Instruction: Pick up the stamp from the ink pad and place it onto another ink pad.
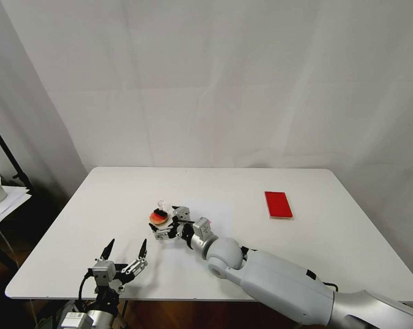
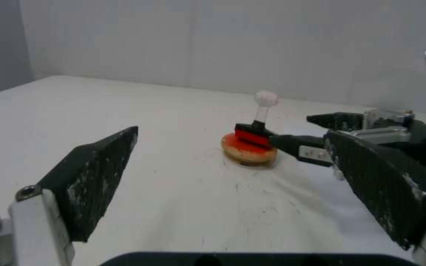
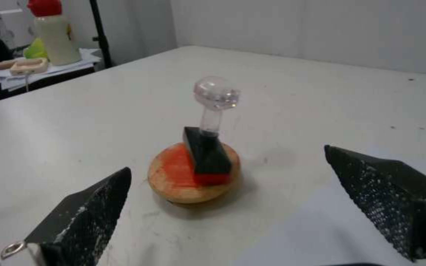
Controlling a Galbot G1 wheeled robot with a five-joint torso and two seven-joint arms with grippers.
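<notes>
Stamp (image 3: 208, 147), glassy ball knob, black block, stands on round tan-rimmed pad (image 3: 173, 181).

bare table (image 1: 101, 205) left of stamp (image 1: 160, 211); right gripper (image 1: 166, 223) just beside

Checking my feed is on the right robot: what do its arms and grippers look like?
The right arm has smooth white shells, a rounded ball-like joint and a silver wrist. Both the left gripper and the right gripper have silver metal bodies with black, pointed, textured wedge fingers. A black cable loops beside the left wrist.
</notes>
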